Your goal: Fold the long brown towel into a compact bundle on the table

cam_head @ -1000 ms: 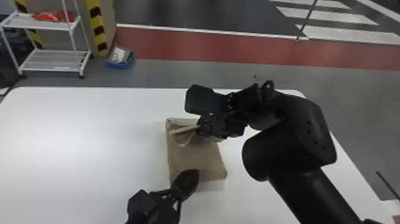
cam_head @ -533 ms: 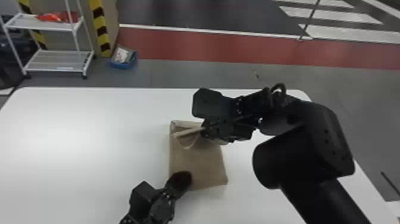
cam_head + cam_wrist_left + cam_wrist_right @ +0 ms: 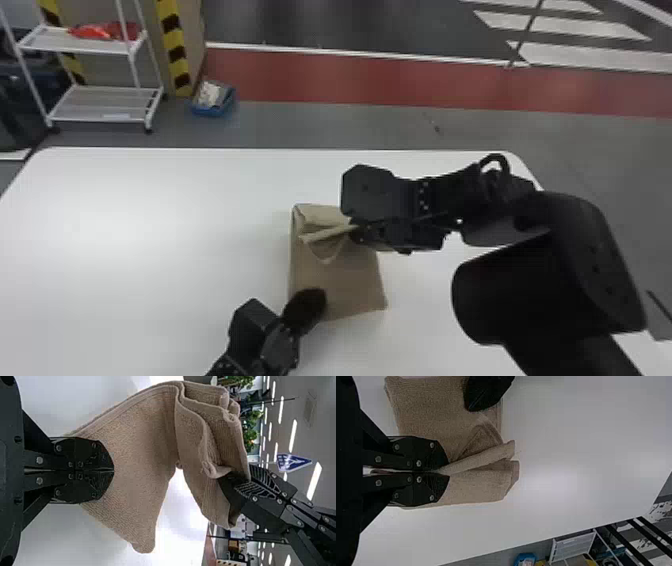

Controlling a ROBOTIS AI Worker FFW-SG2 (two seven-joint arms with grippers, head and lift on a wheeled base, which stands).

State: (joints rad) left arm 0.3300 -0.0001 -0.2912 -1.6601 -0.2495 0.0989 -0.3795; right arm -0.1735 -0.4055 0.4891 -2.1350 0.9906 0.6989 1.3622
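Observation:
The brown towel (image 3: 345, 285) lies folded into a narrow stack on the white table, its far end raised in a loose fold. My right gripper (image 3: 354, 232) is at that far end, and in the right wrist view the right gripper (image 3: 447, 471) is shut on a rolled edge of the towel (image 3: 482, 459). At the towel's near left corner is my left gripper (image 3: 307, 305). In the left wrist view the left gripper (image 3: 113, 470) has its fingers together against the flat part of the towel (image 3: 138, 443); the layered folds rise beyond it.
The white table (image 3: 125, 250) extends widely to the left of the towel. Beyond its far edge stand a white shelf cart (image 3: 100, 105) and a blue bin (image 3: 214, 100) on the floor.
My left gripper has slid a little left and nearer along the towel's near end. The right gripper keeps its hold on the far end, with a slight shift nearer. The head view has shifted slightly.

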